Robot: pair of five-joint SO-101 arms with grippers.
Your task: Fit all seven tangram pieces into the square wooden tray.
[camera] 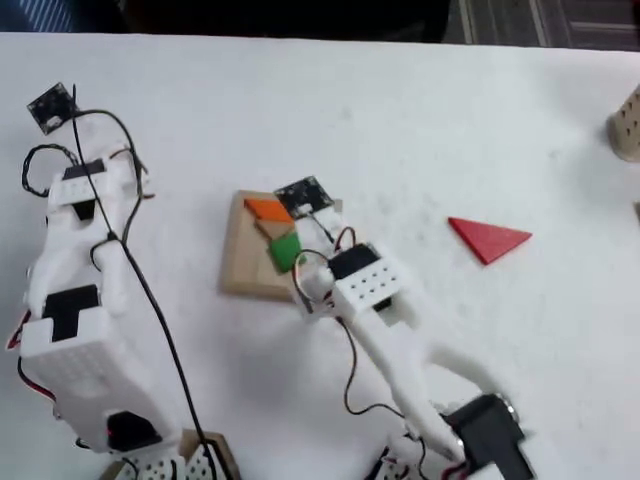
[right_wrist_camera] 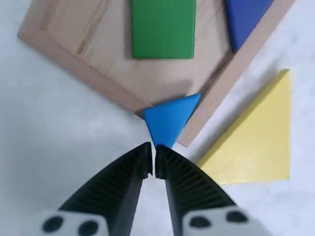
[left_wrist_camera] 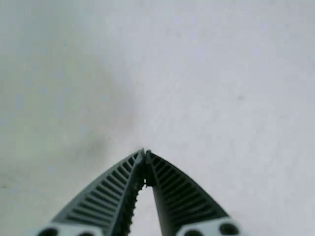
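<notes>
The square wooden tray [right_wrist_camera: 59, 54] lies mid-table, also seen from above as the tray [camera: 240, 270]. In it are a green piece [right_wrist_camera: 162, 27], a dark blue piece [right_wrist_camera: 246, 19] and an orange piece [camera: 268, 209]. A small light-blue triangle [right_wrist_camera: 170, 120] rests tilted over the tray's corner rim. My right gripper [right_wrist_camera: 153, 153] is shut, its tips touching that triangle's point. A yellow triangle [right_wrist_camera: 256, 142] lies on the table just outside the tray. A red triangle [camera: 489, 239] lies far to the right. My left gripper [left_wrist_camera: 144, 153] is shut over bare white table.
The left arm [camera: 80, 260] stands at the table's left side with black cables trailing from it. The right arm [camera: 380, 300] stretches from the front edge to the tray. A wooden block with holes [camera: 626, 125] sits at the right edge.
</notes>
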